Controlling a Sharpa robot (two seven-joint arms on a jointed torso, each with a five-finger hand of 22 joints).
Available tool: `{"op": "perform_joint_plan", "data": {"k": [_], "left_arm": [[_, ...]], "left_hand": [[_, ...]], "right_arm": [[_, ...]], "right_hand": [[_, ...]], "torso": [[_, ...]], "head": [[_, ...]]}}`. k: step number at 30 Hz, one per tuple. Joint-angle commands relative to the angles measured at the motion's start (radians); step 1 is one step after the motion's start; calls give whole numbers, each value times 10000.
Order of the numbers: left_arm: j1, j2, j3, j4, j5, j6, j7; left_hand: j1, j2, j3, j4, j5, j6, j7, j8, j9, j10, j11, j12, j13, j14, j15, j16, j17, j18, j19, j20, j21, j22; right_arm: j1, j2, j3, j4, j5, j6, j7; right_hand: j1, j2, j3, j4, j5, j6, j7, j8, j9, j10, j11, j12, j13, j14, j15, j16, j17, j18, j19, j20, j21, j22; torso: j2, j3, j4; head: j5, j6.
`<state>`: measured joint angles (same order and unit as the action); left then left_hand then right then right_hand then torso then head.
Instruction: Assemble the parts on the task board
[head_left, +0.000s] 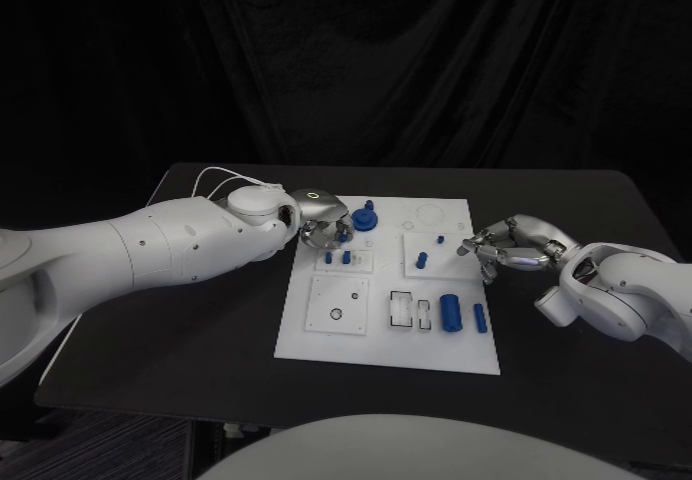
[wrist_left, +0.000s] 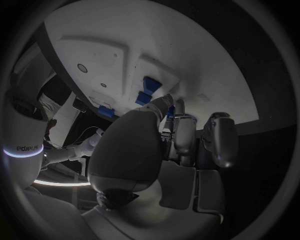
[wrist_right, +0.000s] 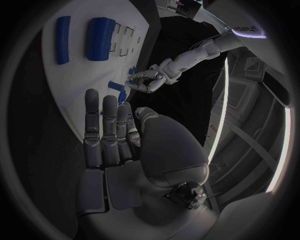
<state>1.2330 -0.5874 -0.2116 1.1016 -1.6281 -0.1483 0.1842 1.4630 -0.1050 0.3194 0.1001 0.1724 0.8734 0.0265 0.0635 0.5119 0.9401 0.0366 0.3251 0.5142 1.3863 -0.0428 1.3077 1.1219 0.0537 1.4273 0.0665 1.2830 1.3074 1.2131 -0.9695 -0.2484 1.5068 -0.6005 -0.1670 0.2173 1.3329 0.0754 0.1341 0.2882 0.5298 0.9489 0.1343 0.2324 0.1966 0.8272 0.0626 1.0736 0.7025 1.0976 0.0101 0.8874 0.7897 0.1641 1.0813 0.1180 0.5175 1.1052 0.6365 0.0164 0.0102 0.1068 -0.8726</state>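
Note:
The white task board (head_left: 325, 340) lies mid-table. My left hand (head_left: 320, 222) hovers over its far left corner, fingers curled down just behind two small blue pegs (head_left: 338, 258) that stand in a block. Those pegs (wrist_left: 147, 90) sit right at one fingertip (wrist_left: 164, 102), and a blue sliver (wrist_left: 170, 112) shows between the fingers; whether it is held I cannot tell. A round blue part (head_left: 364, 218) stands beside that hand. My right hand (head_left: 505, 245) hovers at the board's right edge with nothing in it, its fingers (wrist_right: 109, 130) straight and side by side.
A fat blue cylinder (head_left: 451, 312) and a slim blue bar (head_left: 480, 318) lie near the board's front right. Two more blue pegs (head_left: 421, 260) stand near the right hand. Rectangular slots (head_left: 410, 310) and a round hole (head_left: 336, 313) mark the board's front half.

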Motion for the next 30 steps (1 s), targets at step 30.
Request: {"op": "perform_joint_plan", "data": {"k": [30], "left_arm": [[-31, -429, 6, -10, -45, -2058, -168]], "left_hand": [[18, -291, 53, 79, 6, -1013, 455, -20, -556, -125, 55, -187, -232, -403, 101, -443, -587, 228, -373, 54, -691, 1599]], "right_arm": [[-18, -63, 6, 35, 7, -167, -149]], "right_hand": [[-40, -5, 49, -10, -44, -44, -21, 51, -3, -50, 30, 7, -26, -73, 1, -60, -34, 174, 45, 11, -79, -1]], "torso": [[0, -10, 2]], "head": [[41, 0]]}}
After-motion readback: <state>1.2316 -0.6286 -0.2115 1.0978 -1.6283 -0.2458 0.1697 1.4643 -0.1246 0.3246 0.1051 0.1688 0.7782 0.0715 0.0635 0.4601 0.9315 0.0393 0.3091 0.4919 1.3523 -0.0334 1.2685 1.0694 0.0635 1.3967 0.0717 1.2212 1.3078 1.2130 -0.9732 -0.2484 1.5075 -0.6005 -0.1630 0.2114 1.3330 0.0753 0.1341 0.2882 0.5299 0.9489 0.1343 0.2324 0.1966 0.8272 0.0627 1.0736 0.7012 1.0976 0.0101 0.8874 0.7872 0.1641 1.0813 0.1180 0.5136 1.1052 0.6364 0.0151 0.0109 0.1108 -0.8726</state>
